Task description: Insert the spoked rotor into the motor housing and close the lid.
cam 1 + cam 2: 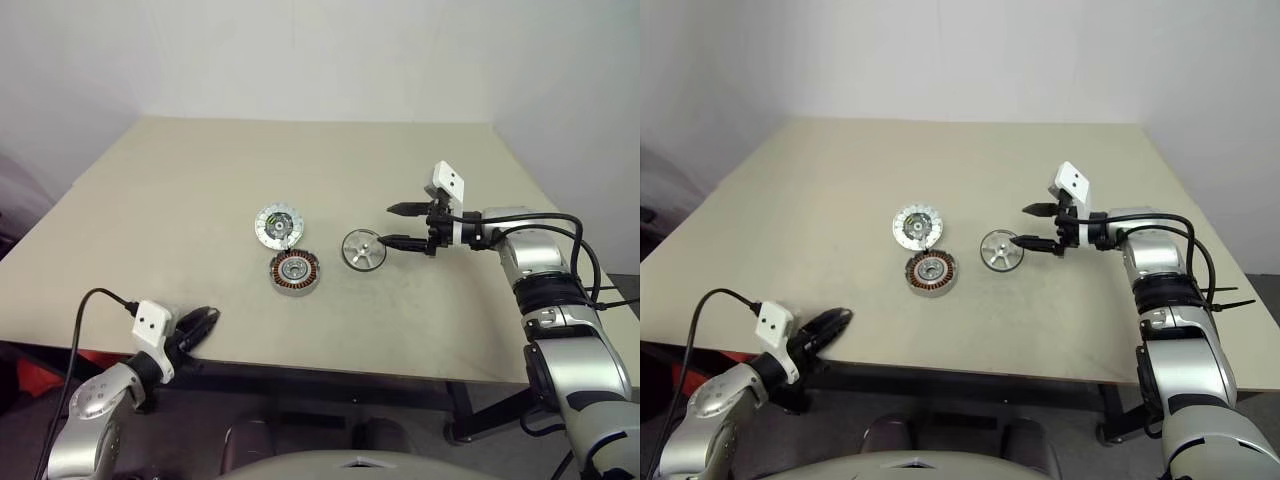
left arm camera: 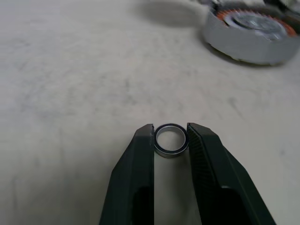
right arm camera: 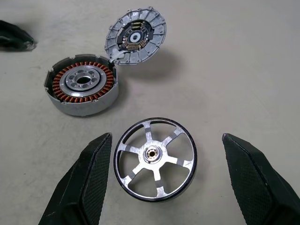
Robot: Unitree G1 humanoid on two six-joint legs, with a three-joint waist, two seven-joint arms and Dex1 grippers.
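Note:
The spoked rotor point(image 3: 154, 158) lies flat on the beige table point(image 1: 180, 180), between the wide-apart fingers of my open right gripper point(image 3: 167, 136), which touch nothing. Left of it sits the motor housing point(image 1: 295, 272), its copper windings point(image 3: 83, 89) uncovered. The lid point(image 3: 136, 40) stands tilted up at the housing's far rim. My left gripper point(image 1: 208, 318) is down at the tabletop by the front edge, shut on a small dark-rimmed ring point(image 2: 170, 139) held between its fingertips.
The table's front edge point(image 1: 330, 370) runs just under the left gripper. A black cable point(image 1: 95, 300) loops from the left wrist. Bare tabletop surrounds the three motor parts, with a white wall behind.

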